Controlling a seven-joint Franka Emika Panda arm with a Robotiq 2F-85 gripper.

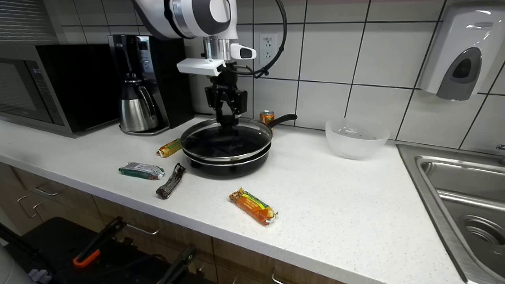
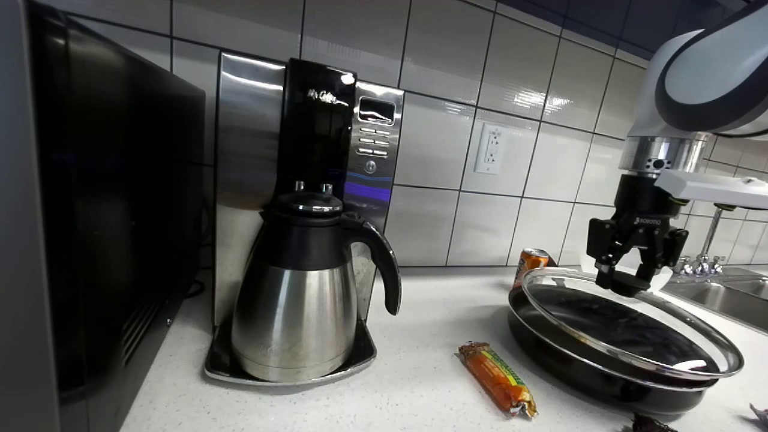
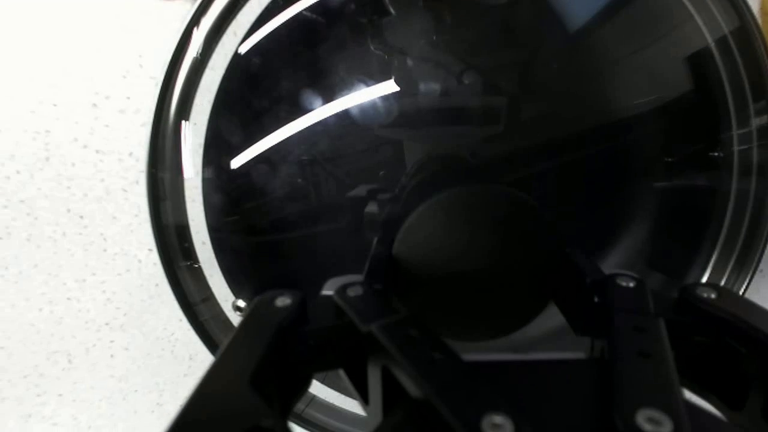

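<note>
The gripper [image 2: 625, 276] has its 2 fingers [image 2: 605, 276] parted about halfway, clamped on the black knob [image 3: 474, 264] of the glass lid [image 1: 227, 146]. The lid is over the pan [image 1: 232, 169]; both rims show, the lid's above the pan's, and whether they touch I cannot tell. In an exterior view, with the pan as the dial's centre and 12 straight up, its handle [image 1: 283, 119] points to 2 o'clock and a can [image 1: 266, 115] stands just behind, between 1 and 2. An orange bar [image 1: 169, 148] lies at 9, beside the pan; a green bar [image 1: 141, 170] between 8 and 9, farther out; a brown bar [image 1: 171, 181] at 8; another orange bar [image 1: 253, 206] at 5. The bowl [image 1: 357, 142] is near 3, the sink [image 1: 431, 197] between 3 and 4, both well apart from the pan. The coffee maker [image 1: 173, 83] stands between 10 and 11.
</note>
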